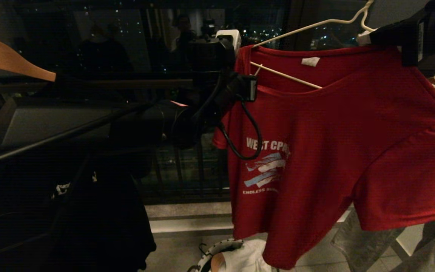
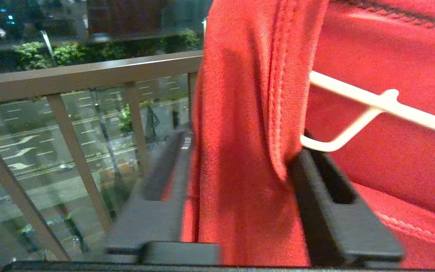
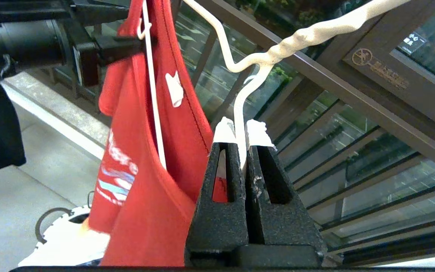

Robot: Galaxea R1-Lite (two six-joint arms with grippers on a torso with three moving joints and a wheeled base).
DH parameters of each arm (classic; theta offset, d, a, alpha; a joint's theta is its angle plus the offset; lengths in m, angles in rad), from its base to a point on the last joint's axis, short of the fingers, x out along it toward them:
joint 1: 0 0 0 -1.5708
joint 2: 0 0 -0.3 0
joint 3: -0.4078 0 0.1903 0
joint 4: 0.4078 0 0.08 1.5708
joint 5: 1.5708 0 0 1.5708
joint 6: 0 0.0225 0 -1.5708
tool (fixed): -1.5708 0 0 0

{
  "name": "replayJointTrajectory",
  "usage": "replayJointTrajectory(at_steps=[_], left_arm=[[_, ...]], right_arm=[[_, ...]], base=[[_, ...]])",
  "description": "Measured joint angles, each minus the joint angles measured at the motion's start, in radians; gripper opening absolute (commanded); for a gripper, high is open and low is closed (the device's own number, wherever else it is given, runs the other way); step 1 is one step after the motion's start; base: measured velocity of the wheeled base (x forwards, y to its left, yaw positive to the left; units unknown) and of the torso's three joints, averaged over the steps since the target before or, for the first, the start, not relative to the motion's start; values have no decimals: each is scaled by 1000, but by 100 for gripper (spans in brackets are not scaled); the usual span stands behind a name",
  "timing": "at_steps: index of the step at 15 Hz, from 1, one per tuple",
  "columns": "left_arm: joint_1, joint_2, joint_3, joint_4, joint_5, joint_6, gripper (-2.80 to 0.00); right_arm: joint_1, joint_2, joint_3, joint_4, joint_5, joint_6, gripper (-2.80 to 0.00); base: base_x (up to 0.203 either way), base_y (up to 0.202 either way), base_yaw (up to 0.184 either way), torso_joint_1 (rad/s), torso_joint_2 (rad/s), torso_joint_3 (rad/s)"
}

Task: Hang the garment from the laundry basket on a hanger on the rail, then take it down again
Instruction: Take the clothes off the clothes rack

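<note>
Garment (image 1: 334,151): soft, light, limp; draped on hanger (image 1: 308,26) at one o'clock. Left gripper (image 2: 240,204) half-closed around shoulder fold. Right gripper (image 3: 240,132) clamped on hanger wire. Best gripped at bunched shoulder seam.

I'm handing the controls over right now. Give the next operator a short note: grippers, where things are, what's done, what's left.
Left gripper: fingers on either side of a fold of the red shirt at its shoulder; grip not confirmed.
Right gripper: shut on the hanger, just under its twisted neck.
Shirt is draped on the hanger, both hanger ends inside the shoulders. Basket is on the floor below.
Done: shirt out of the basket.
Left: seat the shirt, hook it on the rail, then take it down.
</note>
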Motion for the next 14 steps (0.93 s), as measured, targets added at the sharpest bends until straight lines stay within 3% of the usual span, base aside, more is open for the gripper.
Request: replayJointTrajectory(at_steps=[10,14], left_arm=[[-4,-10,6,-2,31,-1,-280],[-53,-57,5,-2,32,1,-280]], right_arm=[[-1,25,-6,-20,-12,-7,-280],[0,42,-5,-24,-17,-22,-280]], base=[[0,0,0,0,0,0],[0,0,0,0,0,0]])
